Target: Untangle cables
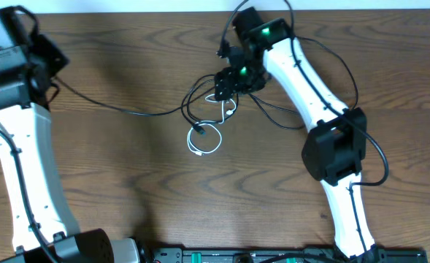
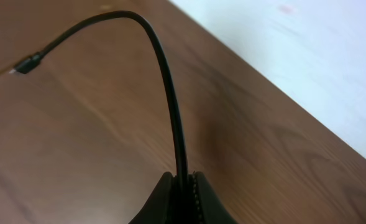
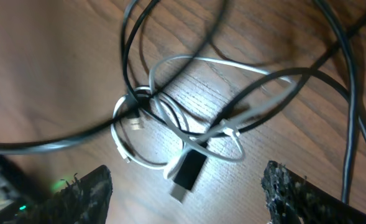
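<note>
Your left end effector (image 2: 184,186) pinches the black cable (image 2: 168,87), apparently as an anchor; your right end effector (image 3: 186,186) hangs wide over the white cable (image 3: 116,134), likely to pluck a loop.

Overhead camera looks straight down on the whole tabletop (image 1: 127,183). Left wrist camera faces obliquely across its edge, high. Right wrist camera views the cables (image 3: 187,171) closely, shared with overhead.

Right tool (image 1: 228,84) hovers over the tangled black cable (image 1: 127,110) (white cable (image 1: 220,139) looped beside it)
</note>
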